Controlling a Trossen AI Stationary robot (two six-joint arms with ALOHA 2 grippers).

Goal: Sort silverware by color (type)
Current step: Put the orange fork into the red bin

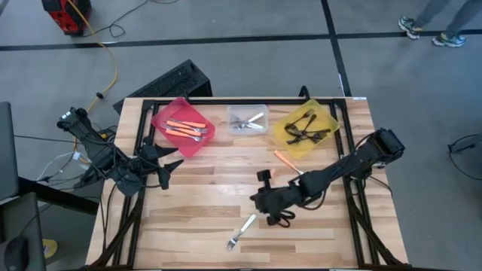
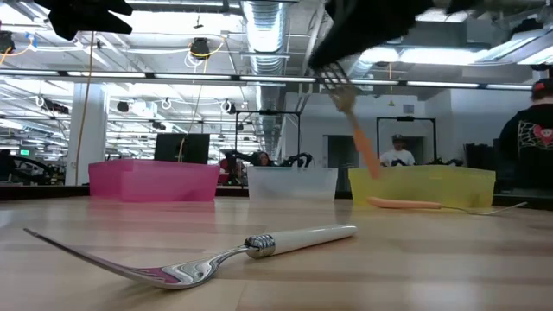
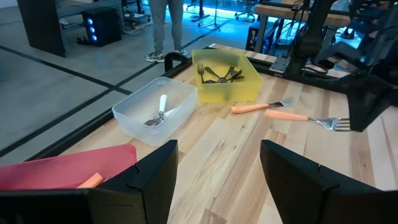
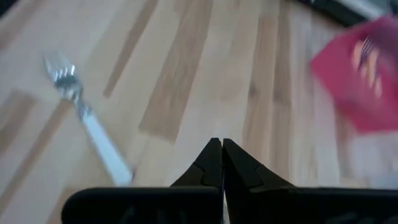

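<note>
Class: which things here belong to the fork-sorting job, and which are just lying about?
Job: white fork; loose orange fork; held orange fork in right gripper.
Lying about: black box; red machine.

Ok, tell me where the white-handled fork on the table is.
In the high view the white-handled fork lies loose on the bare wood near the table's front edge, just left of the right gripper and far from the bins.

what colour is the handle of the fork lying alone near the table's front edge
White, on the fork; the low view shows it best.
</note>
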